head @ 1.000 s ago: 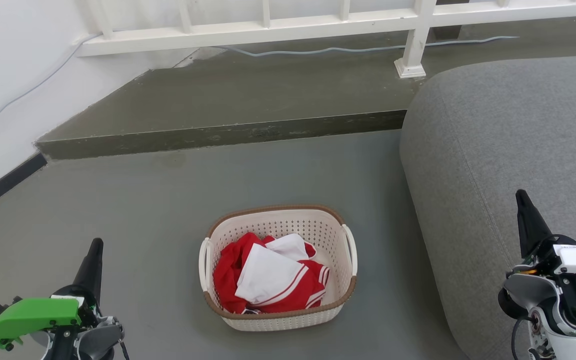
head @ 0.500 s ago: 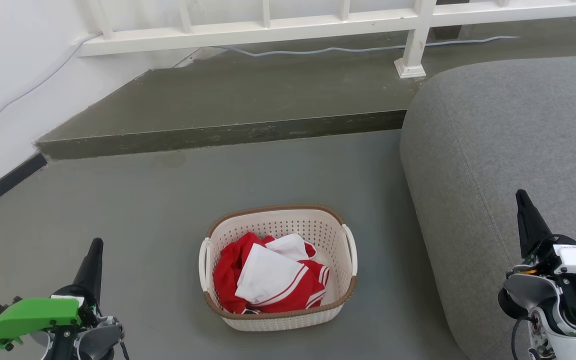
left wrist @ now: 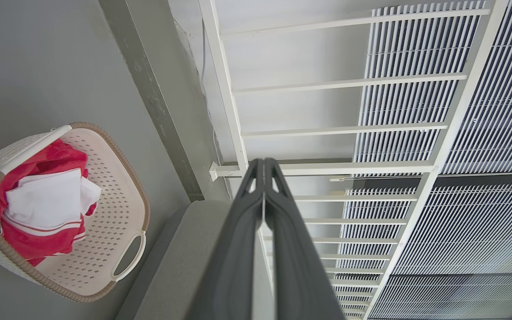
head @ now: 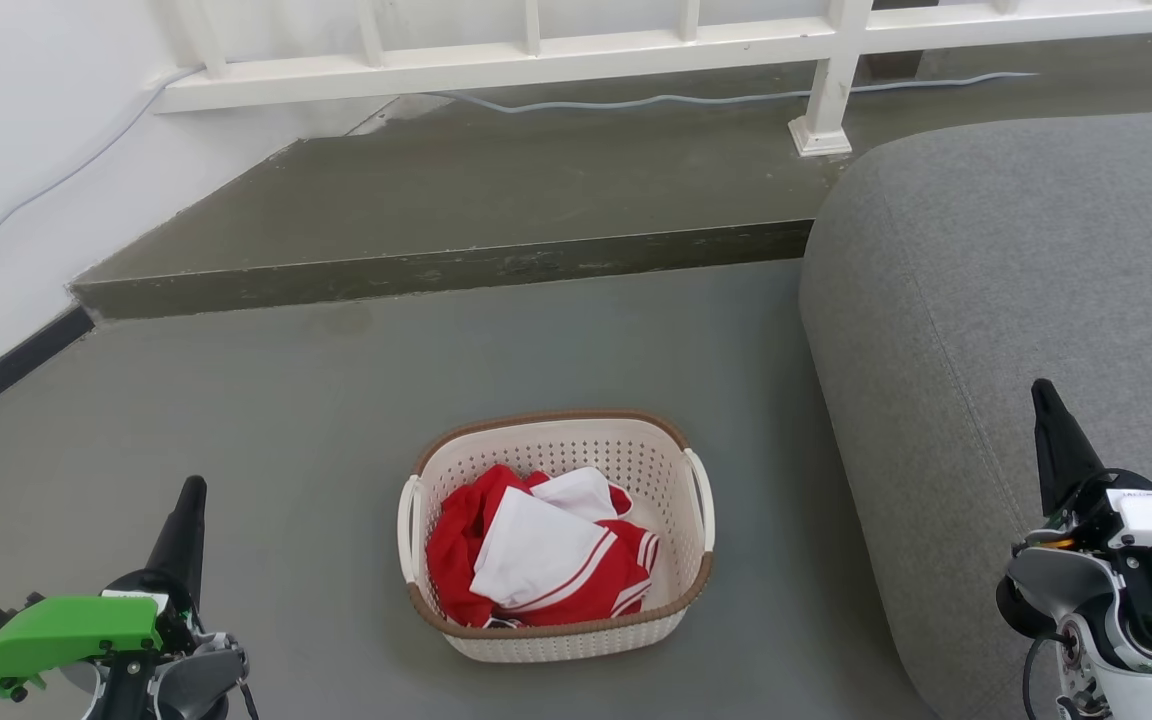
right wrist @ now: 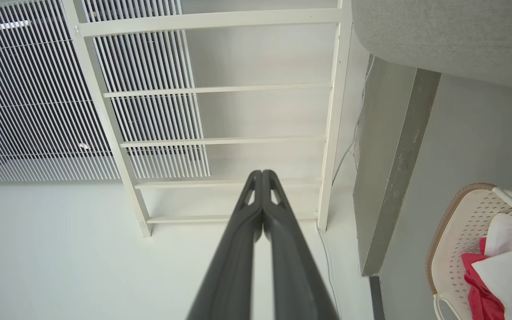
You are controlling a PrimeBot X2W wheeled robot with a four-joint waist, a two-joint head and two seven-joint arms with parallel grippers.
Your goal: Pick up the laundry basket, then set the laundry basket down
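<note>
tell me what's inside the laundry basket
The laundry basket holds a crumpled heap of red and white clothing, piled toward its left and front. Bare perforated wall shows at the back and right. Whatever lies beneath the heap is covered.

Found smooth, faintly glossy perforated plastic in the laundry basket (head: 566, 642) with a brown woven-look rim (head: 548, 414), soft red-and-white cloth in the clothes (head: 536, 560) inside, coarse matt grey fabric on the sofa (head: 1016, 300), a smooth matt grey finish on the floor (head: 286, 420) and white paint on the railing (head: 536, 58).
</note>
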